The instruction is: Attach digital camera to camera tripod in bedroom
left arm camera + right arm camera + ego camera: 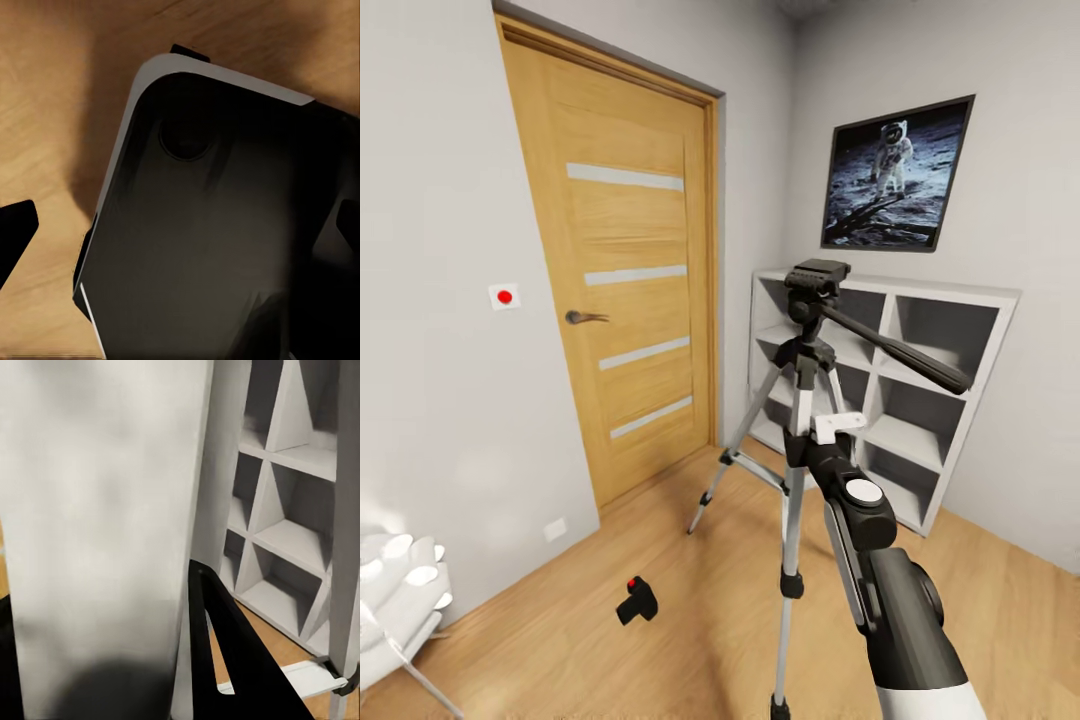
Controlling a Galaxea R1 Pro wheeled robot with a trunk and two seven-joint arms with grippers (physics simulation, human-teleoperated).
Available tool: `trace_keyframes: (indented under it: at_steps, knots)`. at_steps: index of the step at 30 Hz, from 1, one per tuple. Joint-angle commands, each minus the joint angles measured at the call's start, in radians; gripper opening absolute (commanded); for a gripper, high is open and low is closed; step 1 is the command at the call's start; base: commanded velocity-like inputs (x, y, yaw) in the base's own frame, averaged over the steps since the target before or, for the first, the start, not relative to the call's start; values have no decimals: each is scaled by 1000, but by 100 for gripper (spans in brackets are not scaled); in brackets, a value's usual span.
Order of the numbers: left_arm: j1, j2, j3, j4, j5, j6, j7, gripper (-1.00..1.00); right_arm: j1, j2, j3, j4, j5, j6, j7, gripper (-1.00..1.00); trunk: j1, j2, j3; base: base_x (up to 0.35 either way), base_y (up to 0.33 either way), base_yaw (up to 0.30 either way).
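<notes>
The camera tripod (800, 400) stands mid-room on the wood floor, its dark grey pan head (815, 275) empty and its long black handle (900, 355) pointing right. The digital camera (637, 601), small and black with a red button, lies on the floor to the left of the tripod's legs. My right gripper (815, 440) reaches the tripod just below its leg joint. In the right wrist view a silver-white tripod tube (105, 510) sits between the black fingers (232, 660), which press against its sides. My left gripper (180, 225) hangs open over the floor and a dark part of my own body.
An oak door (625, 270) is at the left. A white cube shelf (920, 400) stands behind the tripod under an astronaut poster (895, 175). A white padded seat on thin metal legs (400, 590) is at the near left. Bare plank floor surrounds the camera.
</notes>
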Motion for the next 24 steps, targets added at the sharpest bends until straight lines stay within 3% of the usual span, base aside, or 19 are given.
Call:
trace_keyframes:
  at_steps: [1, 24]
  knots:
    - [0, 0, 2, -1, 3, -1, 0, 100, -1, 0, 1, -1, 4, 6, -3, -100, 0, -1, -1, -259, -194, 0]
    - [0, 0, 2, -1, 3, -1, 0, 100, -1, 0, 1, -1, 4, 6, -11, -100, 0, -1, -1, -255, -197, 0]
